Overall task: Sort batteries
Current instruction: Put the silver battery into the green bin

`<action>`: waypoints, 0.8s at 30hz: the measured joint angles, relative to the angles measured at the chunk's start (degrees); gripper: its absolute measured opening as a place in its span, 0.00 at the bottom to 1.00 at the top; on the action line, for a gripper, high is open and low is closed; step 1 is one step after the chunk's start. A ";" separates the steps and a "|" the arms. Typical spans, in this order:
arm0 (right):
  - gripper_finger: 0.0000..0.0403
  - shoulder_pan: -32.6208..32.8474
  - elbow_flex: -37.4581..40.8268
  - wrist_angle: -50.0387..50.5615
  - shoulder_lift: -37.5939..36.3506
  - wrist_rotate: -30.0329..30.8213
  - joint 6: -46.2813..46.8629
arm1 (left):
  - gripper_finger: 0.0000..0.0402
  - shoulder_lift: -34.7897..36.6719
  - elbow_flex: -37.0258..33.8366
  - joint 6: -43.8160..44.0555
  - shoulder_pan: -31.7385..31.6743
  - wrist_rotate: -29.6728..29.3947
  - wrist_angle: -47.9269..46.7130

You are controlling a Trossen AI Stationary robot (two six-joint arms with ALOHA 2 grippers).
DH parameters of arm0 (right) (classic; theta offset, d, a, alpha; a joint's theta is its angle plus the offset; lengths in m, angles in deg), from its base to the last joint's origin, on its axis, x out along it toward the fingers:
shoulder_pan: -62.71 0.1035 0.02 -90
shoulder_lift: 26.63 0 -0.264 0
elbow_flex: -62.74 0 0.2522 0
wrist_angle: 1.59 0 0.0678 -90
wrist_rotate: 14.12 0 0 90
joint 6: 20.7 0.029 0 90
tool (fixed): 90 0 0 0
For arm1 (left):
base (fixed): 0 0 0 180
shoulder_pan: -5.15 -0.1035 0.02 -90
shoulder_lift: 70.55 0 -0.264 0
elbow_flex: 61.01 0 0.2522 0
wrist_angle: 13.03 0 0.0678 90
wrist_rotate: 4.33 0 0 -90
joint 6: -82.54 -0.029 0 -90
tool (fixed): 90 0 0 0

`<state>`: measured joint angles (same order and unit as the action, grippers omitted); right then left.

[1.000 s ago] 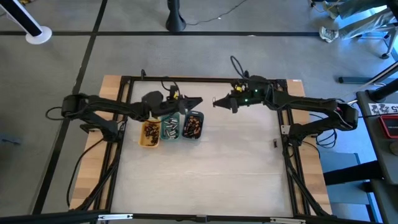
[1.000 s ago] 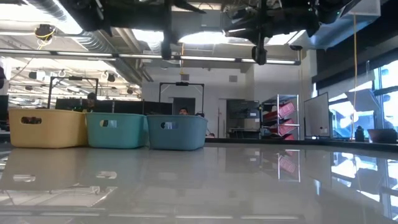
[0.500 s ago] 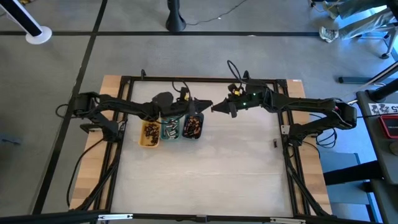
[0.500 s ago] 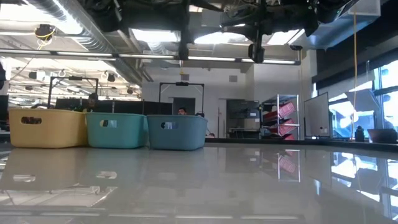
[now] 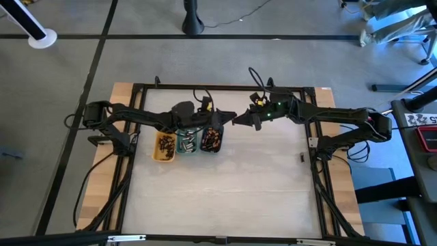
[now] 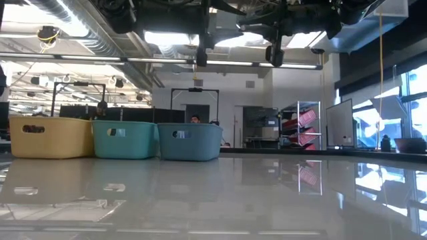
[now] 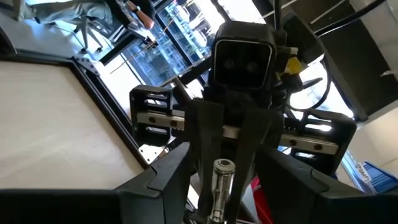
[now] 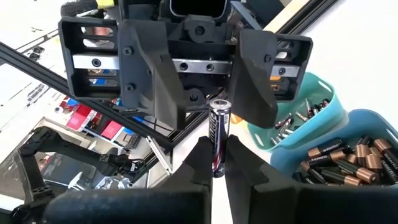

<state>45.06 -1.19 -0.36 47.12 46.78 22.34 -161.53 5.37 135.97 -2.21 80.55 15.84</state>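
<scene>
right end effector (image 8: 214,163) pinching one silver battery (image 8: 219,134) end-up, offered between left end effector (image 8: 205,81) fingers, partly open, gripping nothing; looks like handover above blue tray (image 8: 364,121); remaining batteries (image 5: 210,139) sorted in trays on worktop (image 5: 239,178)

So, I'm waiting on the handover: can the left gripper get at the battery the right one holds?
Likely yes. The right gripper is shut on one end of the battery; its free end faces the open left gripper, and nothing sits between them.

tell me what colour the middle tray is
Teal; the middle tray shows best in the low view, between the yellow and blue ones.
</scene>
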 joint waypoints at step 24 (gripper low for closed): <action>0.05 0.00 0.00 0.22 0.00 0.58 -0.26 | 0.27 0.02 -0.02 0.13 0.80 -0.21 -0.03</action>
<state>45.06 -1.19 -0.14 47.12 47.36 22.08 -161.50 5.36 136.10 -1.42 80.34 15.81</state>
